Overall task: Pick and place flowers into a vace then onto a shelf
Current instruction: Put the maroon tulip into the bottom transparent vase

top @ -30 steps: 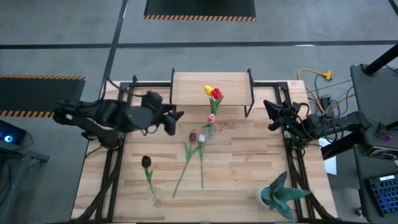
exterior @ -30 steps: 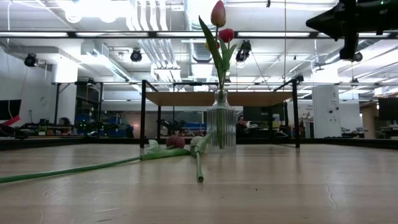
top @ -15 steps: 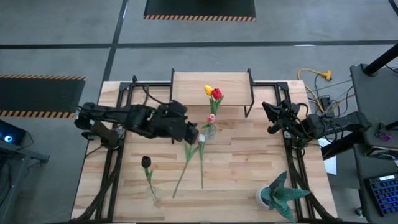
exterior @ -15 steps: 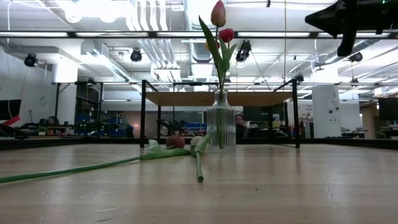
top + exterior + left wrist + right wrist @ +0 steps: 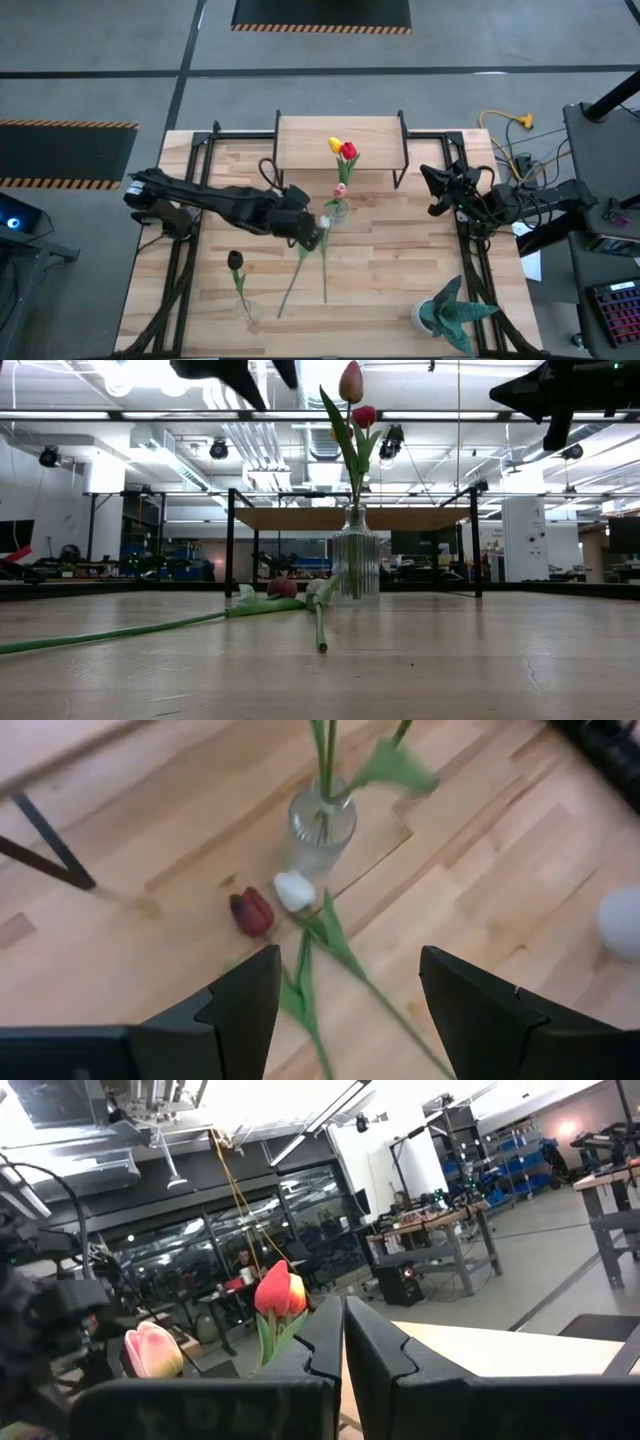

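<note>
Over the lying flowers (image 5: pixel 310 252) now, nearer the vase (image 5: pixel 338 210): left gripper (image 5: pixel 310 235) (fingers wide).

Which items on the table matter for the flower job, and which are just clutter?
Job items:
- glass vase holding three tulips
- white tulip and dark red tulip lying beside the vase
- black tulip standing apart in a second clear vase
- shelf
- left gripper, open over the loose tulips

Lying about:
- spiky teal potted plant
- right gripper, shut, waiting at the table edge

No legible text, label, brand or number anywhere.
</note>
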